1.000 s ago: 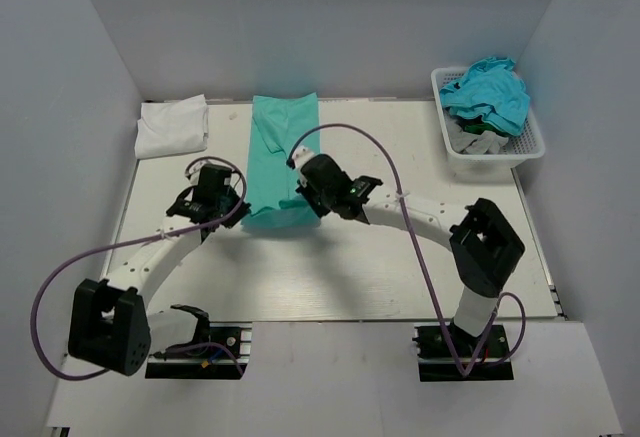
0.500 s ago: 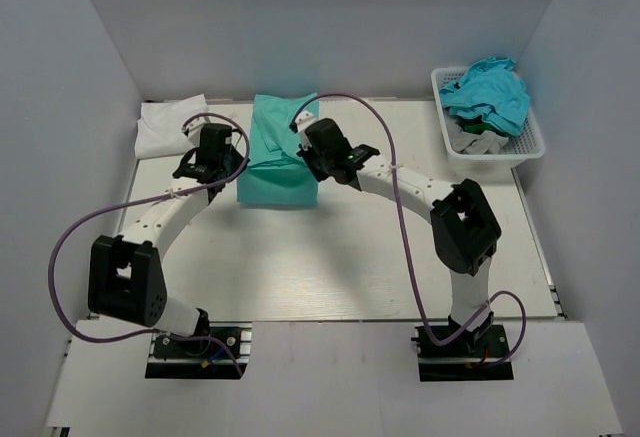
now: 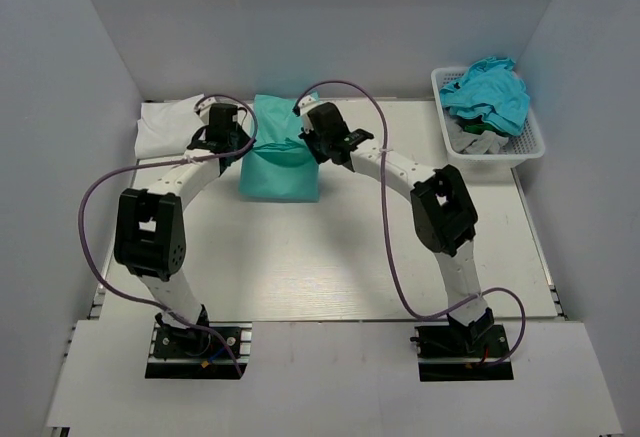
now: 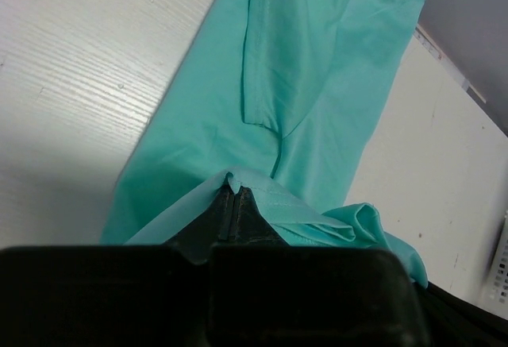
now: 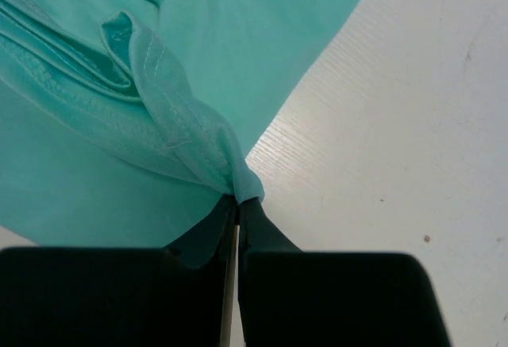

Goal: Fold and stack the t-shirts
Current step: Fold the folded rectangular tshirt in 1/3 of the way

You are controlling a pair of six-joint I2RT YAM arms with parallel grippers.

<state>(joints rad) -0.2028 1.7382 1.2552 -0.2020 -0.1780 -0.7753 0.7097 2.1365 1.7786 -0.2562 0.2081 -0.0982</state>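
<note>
Swung away from the bases since a second ago, from mid-bench to near the far wall, hauling the near hem of the mint t-shirt (image 3: pixel 280 167) up and over itself. Was a long strip then; now somewhat shorter, doubled only partway up, at the far middle of the bench (image 3: pixel 330 257), with the fold line toward the bases.

Left fingers (image 4: pixel 252 221) pinched together on the hem at the left side. Right fingers (image 5: pixel 266 240) pinched together on a bunched, stitched corner at the right edge. Shown close up in both wrist views, cloth squeezed between the tips. Not yet laid flat: still wrinkled and gathered near the right grip.

Handling, as a judgement: light, thin, limp knit. No stiffness, so drapes and creases wherever unsupported, and probably slides easily over the smooth bench. Nothing fragile. Best taken by pinching hem corners or edges at two points well apart and keeping it taut between them for a square fold. Likely to bunch under a single grip mid-cloth. Best released only with the hem down on the lower layer.

Unchanged elsewhere: white t-shirt (image 3: pixel 170 127) lying at the far left corner, just beside the left arm; turquoise t-shirts (image 3: pixel 487 95) heaped in the basket (image 3: pixel 495 157) at the far right.
</note>
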